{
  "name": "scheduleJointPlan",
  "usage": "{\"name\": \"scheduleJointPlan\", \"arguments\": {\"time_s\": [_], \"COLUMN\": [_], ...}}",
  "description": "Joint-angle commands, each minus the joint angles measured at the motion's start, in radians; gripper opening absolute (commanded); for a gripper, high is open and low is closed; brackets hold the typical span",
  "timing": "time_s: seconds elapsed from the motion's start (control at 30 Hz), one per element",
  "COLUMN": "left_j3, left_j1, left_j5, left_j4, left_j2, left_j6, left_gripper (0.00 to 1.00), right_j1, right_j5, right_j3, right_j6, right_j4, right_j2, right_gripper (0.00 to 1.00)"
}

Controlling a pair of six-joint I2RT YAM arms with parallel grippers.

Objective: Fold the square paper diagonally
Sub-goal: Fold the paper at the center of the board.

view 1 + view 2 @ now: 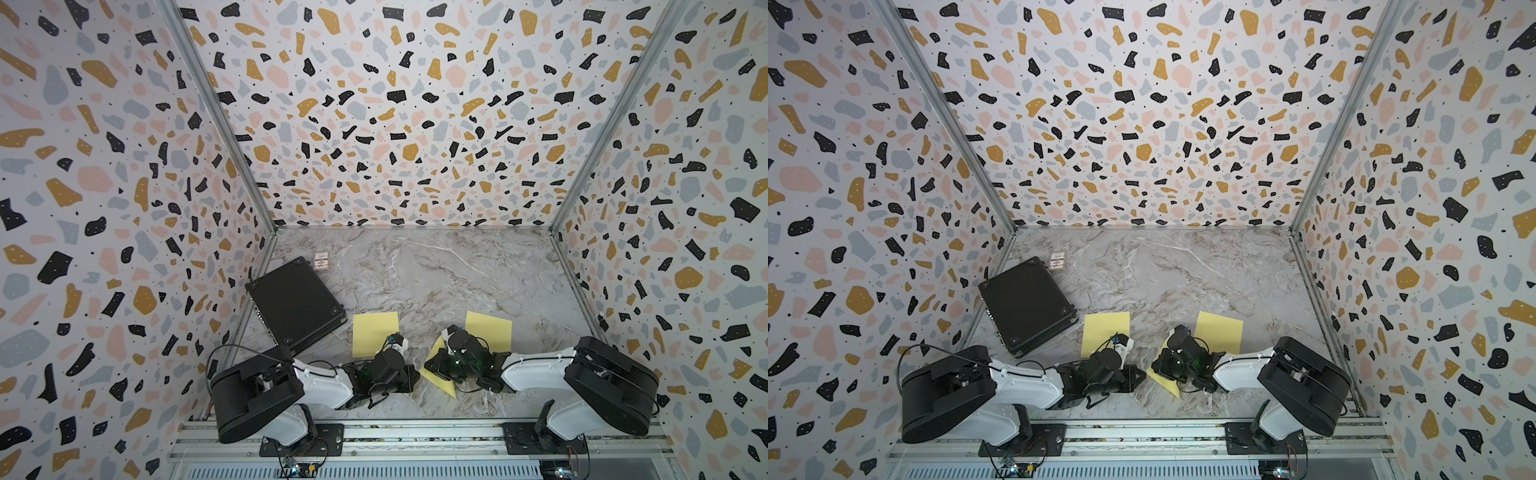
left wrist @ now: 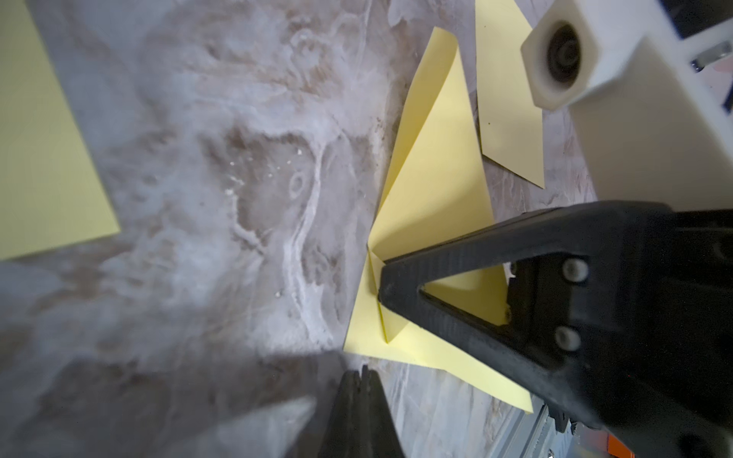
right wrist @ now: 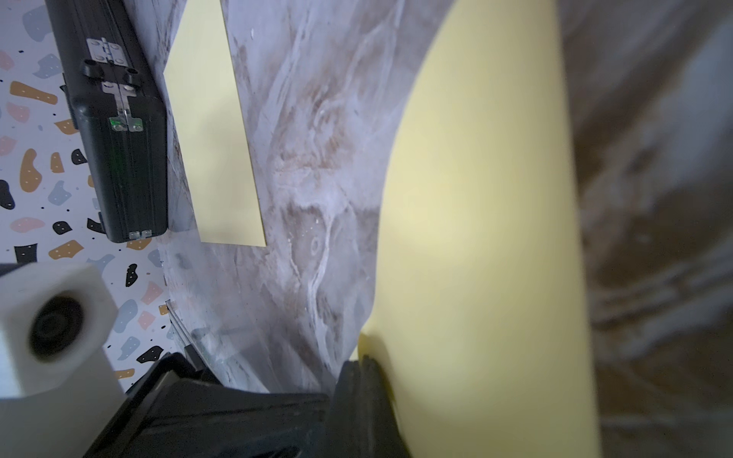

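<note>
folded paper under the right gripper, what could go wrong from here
1. The right gripper is shut and pressing the partly folded yellow paper, whose upper flap stands lifted rather than flat; if it lets go, the flap may spring open.
2. The fold's edges do not look lined up, so creasing now could set a skewed diagonal.
3. Two flat yellow sheets lie close by, and the left gripper, also shut, is near the fold; a sweep could drag one.

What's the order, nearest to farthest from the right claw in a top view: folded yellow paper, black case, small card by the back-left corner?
1. Folded yellow paper: right at the right claw, which is shut on it.
2. Black case: across the table on the left, against the wall.
3. Small card: beyond the case, toward the back-left corner.
</note>
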Motion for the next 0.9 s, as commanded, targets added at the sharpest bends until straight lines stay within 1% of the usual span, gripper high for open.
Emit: {"name": "scheduleJointPlan", "arguments": {"time_s": [0.0, 0.13, 0.3, 0.43, 0.87], "left_j3": [0.013, -0.012, -0.010, 0.030, 0.038], "left_j1": [0.013, 0.026, 0.043, 0.043, 0.042], "left_j5": [0.023, 0.032, 0.034, 0.062, 0.093], "left_j4": [0.078, 0.131, 0.126, 0.069, 0.117], "left_j2": [0.030, 0.049, 0.048, 0.052, 0.081], "left_j6": [-0.017, -0.028, -0.021, 0.011, 0.022], "left_gripper": [0.00, 0.00, 0.00, 0.00, 0.00], "right_j1": [0.003, 0.003, 0.003, 0.003, 0.004], "right_j5": [0.023, 0.029, 0.033, 0.032, 0.032], "right_j3": [0.006, 0.006, 0.009, 0.009, 0.012], "right_j6": [-0.014, -0.013, -0.014, -0.015, -0.014], "right_j4": [-0.108, -0.121, -0.128, -0.133, -0.142], "right_j2": [-0.013, -0.024, -0.030, -0.031, -0.038], "right_gripper": [0.00, 0.00, 0.00, 0.00, 0.00]}}
